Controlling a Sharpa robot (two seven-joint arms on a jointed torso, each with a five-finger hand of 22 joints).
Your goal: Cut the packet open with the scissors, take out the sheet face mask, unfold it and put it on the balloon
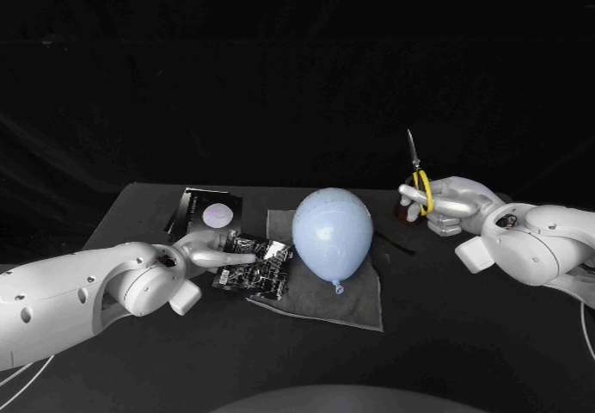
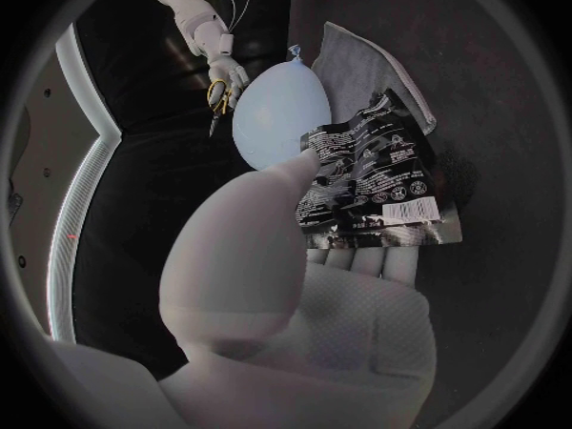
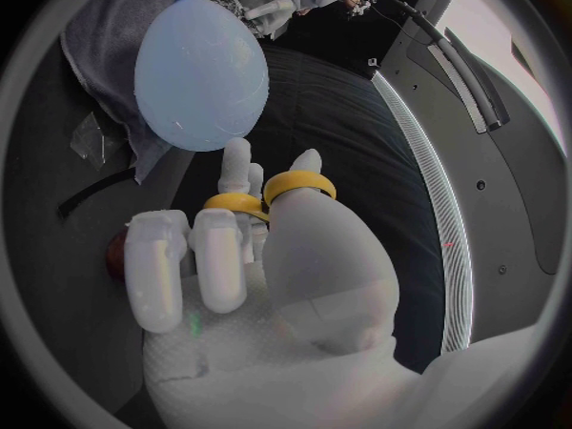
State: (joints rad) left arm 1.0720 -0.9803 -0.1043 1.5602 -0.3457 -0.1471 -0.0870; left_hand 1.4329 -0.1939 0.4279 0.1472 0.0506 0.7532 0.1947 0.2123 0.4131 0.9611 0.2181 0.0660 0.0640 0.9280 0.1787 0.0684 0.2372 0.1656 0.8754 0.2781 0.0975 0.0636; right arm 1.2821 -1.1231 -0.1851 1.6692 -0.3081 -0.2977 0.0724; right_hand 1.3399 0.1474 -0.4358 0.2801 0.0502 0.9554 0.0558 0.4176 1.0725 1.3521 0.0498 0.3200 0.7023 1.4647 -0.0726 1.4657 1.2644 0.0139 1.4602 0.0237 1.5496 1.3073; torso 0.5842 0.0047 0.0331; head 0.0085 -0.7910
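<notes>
Packet held left of balloon, scissors up on its right; cut not started.
Left hand (image 1: 211, 252) pinches the black packet (image 1: 254, 268), thumb over fingers, just left of the balloon (image 1: 333, 232) on the grey cloth (image 1: 334, 301); packet's long axis unclear. Right hand (image 1: 452, 206), right of the balloon, fingers through the scissors (image 1: 418, 176) loops, blades pointing up. The balloon sits between blades and packet, so I'd expect one hand to cross.

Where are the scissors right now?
In the head view the scissors are gripped in the right robot hand, blades pointing up, to the right of the balloon near the table's right side.
</notes>
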